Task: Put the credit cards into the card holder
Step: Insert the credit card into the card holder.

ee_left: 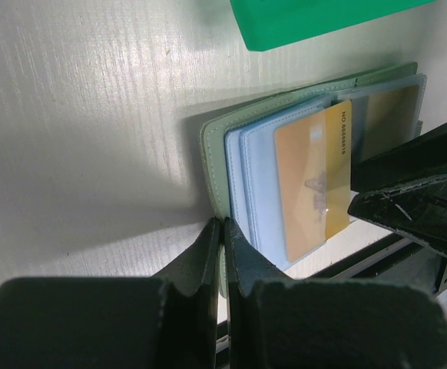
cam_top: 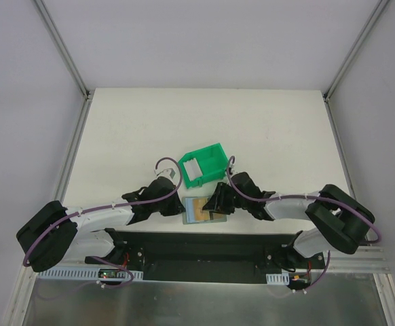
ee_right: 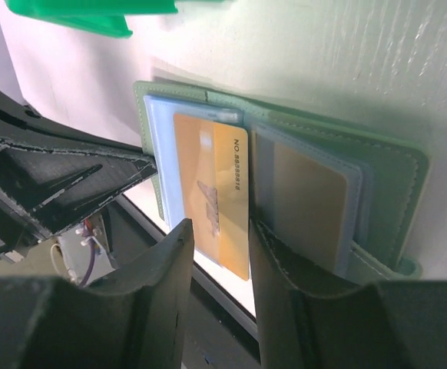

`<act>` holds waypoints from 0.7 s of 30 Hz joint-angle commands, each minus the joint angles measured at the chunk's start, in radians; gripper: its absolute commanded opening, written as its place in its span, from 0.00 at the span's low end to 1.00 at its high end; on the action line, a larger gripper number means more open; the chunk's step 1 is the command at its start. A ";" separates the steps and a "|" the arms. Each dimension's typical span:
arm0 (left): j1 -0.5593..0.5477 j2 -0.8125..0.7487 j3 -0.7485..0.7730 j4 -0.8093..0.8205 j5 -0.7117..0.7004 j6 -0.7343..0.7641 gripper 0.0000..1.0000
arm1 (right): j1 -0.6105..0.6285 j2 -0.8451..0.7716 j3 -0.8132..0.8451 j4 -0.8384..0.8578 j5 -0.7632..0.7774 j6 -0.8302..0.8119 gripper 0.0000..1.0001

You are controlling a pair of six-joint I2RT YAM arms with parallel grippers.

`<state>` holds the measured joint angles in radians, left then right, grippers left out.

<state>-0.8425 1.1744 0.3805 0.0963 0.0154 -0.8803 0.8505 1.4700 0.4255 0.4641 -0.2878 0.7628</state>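
wallet point(cam_top: 197, 209): spread flat with both leaves facing up, at the near edge of the table point(cam_top: 129, 136), about midway along it, between the two gripper tips
orange card point(ee_right: 212, 184): on the wallet's left leaf, long side running near to far; most of it looks to be under the clear pocket sheet, the strip with the printed number looks uncovered
tan card point(ee_right: 308, 200): inside the clear pocket of the right leaf, lying wholly on that leaf
left gripper point(ee_left: 223, 227): jaws pressed tight together, tips at the middle of the wallet's left edge; a thin sliver of the green cover shows between the fingers, so it looks pinched there
right gripper point(ee_right: 221, 224): jaws parted partway, one finger point(ee_right: 170, 269) on each side of the orange card's near end; the card end shows in the gap, can't tell if either pad touches it, nothing looks clamped
gripper spacing: tips near each other across the left leaf, coming in from opposite sides, not touching in the top view
green bin point(cam_top: 208, 163): just beyond the wallet toward the middle of the table, turned at an angle, apart from the wallet; pale rectangle at its left end, can't tell what it is
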 commanded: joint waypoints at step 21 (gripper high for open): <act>0.010 0.004 0.009 0.026 0.012 -0.002 0.00 | 0.094 0.065 0.222 -0.223 0.044 -0.157 0.28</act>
<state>-0.8425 1.1744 0.3805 0.0959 0.0185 -0.8795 0.9245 1.5188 0.5938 0.2394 -0.2367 0.6304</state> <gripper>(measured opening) 0.006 0.305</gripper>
